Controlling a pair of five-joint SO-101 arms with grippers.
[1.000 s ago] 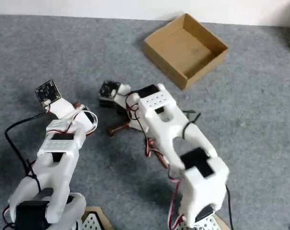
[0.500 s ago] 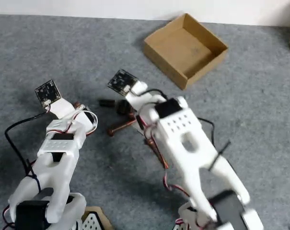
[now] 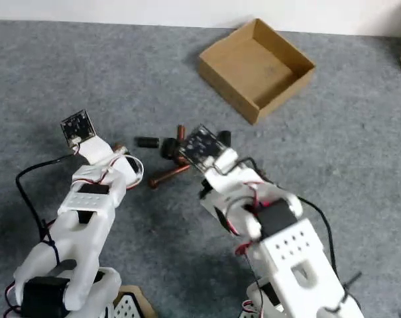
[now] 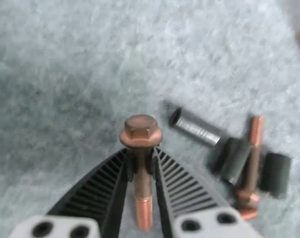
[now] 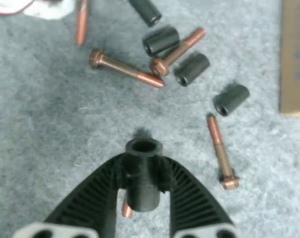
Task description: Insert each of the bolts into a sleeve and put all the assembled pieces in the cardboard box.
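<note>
The copper-coloured hex-head metal bolt (image 4: 141, 131) is clamped by its shank in the left gripper (image 4: 141, 156). Its head stands clear of the ribbed black tips and its threaded end lies back between the fingers. The short black cylindrical sleeve (image 5: 142, 191) is pinched across its wall in the right gripper (image 5: 142, 163), bore open at the front.

You can expect both parts to be rigid, small and light. Smooth round metal may roll or slip in the ribs, so squeeze across the middle of each length and keep the two axes in line. The free end looks long; you already have a hold just under the head.

In the high view a loose black sleeve (image 3: 147, 142) and a loose copper bolt (image 3: 167, 175) lie between the arms on the grey carpet (image 3: 67, 66). The open cardboard box (image 3: 227, 89) sits at 1 o'clock from them.
</note>
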